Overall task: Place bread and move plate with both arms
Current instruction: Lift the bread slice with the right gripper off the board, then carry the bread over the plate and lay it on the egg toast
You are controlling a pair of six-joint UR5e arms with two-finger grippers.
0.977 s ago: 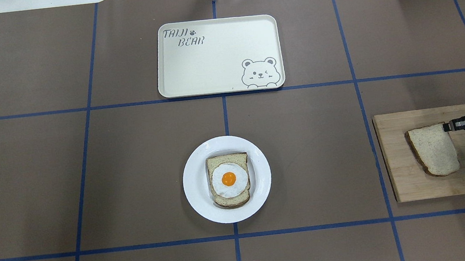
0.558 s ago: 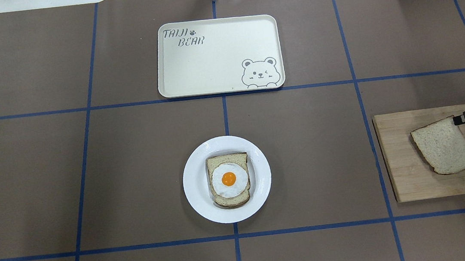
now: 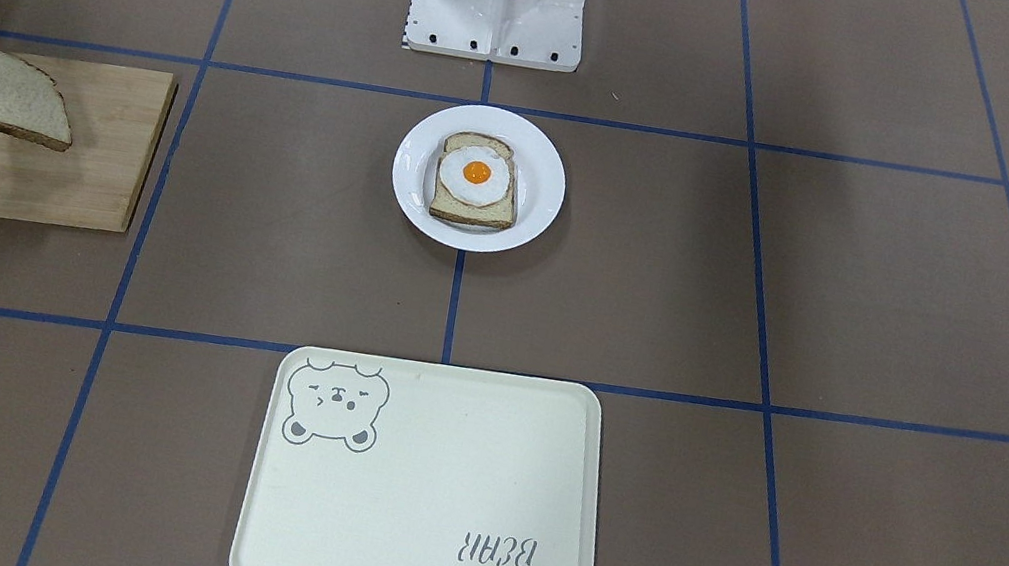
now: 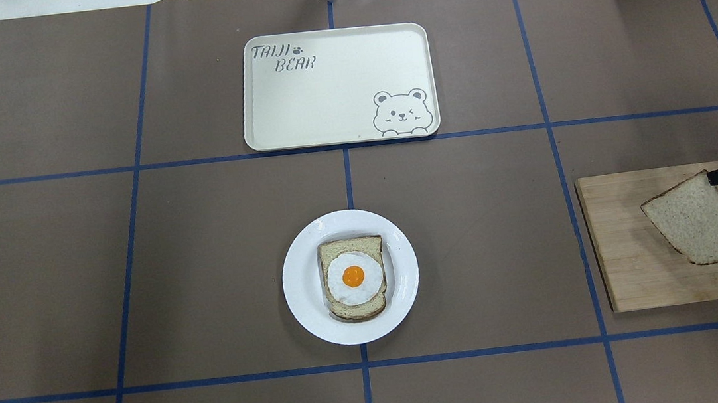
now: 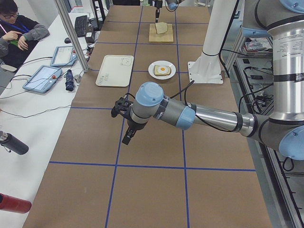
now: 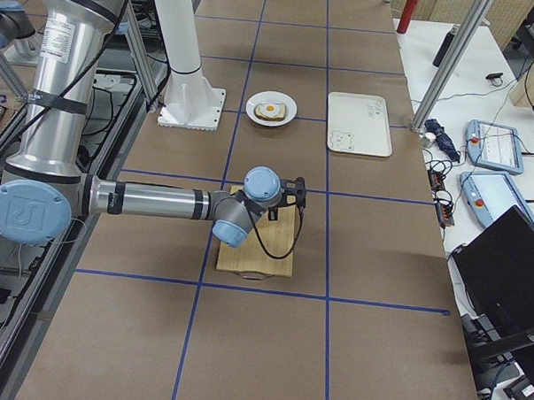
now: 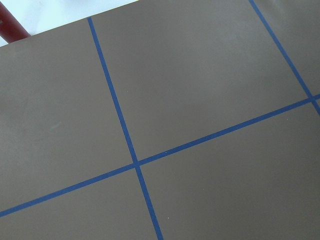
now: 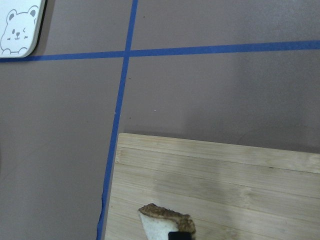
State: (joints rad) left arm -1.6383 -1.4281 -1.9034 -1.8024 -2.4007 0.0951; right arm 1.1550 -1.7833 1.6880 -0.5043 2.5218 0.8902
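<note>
Overhead exterior caught the right gripper (image 4: 717, 177) clamped on a crust corner of the bread (image 4: 697, 227), hanging over the wooden board (image 4: 627, 280) by the table's right edge; soft, light, tearable, I judged.

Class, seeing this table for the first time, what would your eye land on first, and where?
The fried egg on a bread slice, on the white plate at the centre of the table, draws the eye first. Next, the plain bread, pinched at one corner by the right pincer over the wooden board at the robot's right.
</note>
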